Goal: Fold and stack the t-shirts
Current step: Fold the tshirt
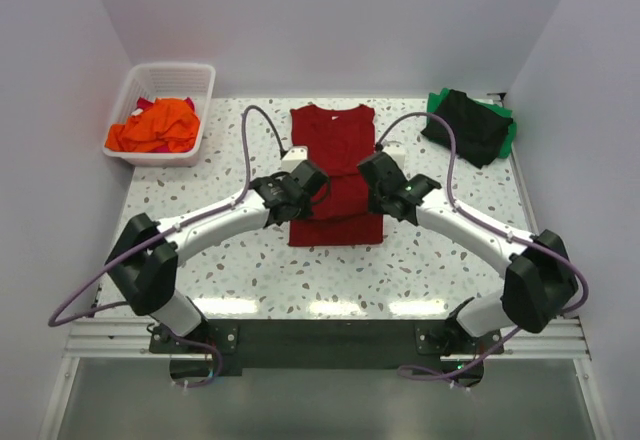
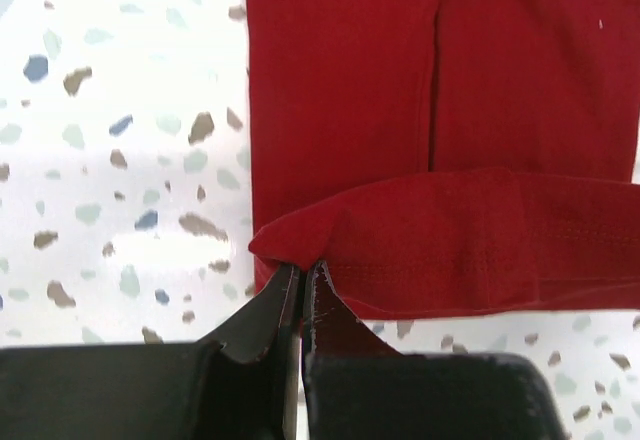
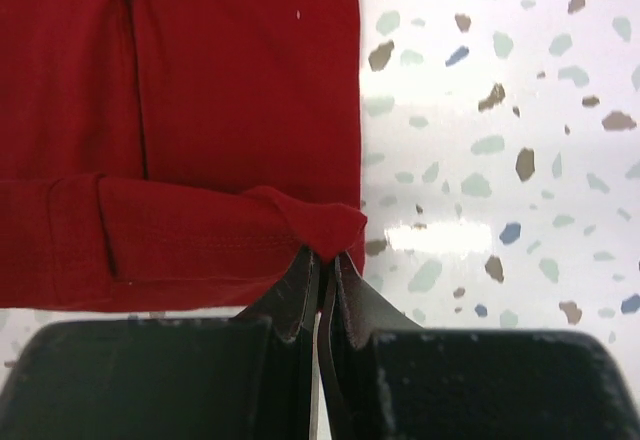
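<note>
The left gripper (image 2: 303, 272) is pinched shut on the raised near-left hem corner of the soft dark red cloth t-shirt (image 1: 335, 150). The right gripper (image 3: 327, 260) is clamped on the near-right corner. The shirt lies as a narrow rectangle mid-way across the speckled terrazzo table (image 1: 250, 260). Far left, crumpled orange t-shirts (image 1: 155, 130) fill a white slatted plastic basket (image 1: 205, 110).

A robotics lab cell: plain white walls (image 1: 330, 30) box a speckled terrazzo surface (image 1: 330, 275); left arm (image 1: 215, 222) and right arm (image 1: 470, 232) are bolted to an aluminium rail (image 1: 105, 341).
</note>
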{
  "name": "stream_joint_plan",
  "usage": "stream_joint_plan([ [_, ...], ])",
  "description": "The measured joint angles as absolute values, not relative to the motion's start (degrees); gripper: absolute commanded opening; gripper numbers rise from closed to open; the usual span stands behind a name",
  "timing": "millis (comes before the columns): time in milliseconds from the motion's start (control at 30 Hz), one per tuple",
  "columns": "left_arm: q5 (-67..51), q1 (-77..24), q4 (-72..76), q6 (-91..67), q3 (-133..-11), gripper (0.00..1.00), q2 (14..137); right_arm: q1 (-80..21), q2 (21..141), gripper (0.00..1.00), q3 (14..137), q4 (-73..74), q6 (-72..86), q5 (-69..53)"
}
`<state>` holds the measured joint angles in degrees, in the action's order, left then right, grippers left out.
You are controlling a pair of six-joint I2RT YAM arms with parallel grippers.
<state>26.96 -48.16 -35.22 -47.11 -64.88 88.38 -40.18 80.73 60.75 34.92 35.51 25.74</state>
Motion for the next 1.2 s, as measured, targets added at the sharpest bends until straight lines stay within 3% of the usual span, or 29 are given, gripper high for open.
stream_joint_plan([
  [467, 23.8, -37.2, -30.3, -37.2, -77.2, 0.00, 103.8, -31.9, 96.5, 0.00, 72.1, 28.3, 29.0, 21.5],
  [1067, 21.0, -32.7, -29.1, -32.0, -88.9, 0.00, 117.1, -26.9, 111.9, 0.01, 84.1, 27.3, 26.6, 18.0],
  [1133, 21.0, -32.5, -29.1, -31.7, -89.6, 0.17, 118.0, -26.5, 112.4, 0.13, 84.8, 27.3, 26.5, 17.9],
  [1200, 21.0, -32.4, -29.1, -31.3, -90.3, 0.31, 118.6, -26.1, 112.7, 0.33, 85.7, 27.3, 26.6, 17.6],
])
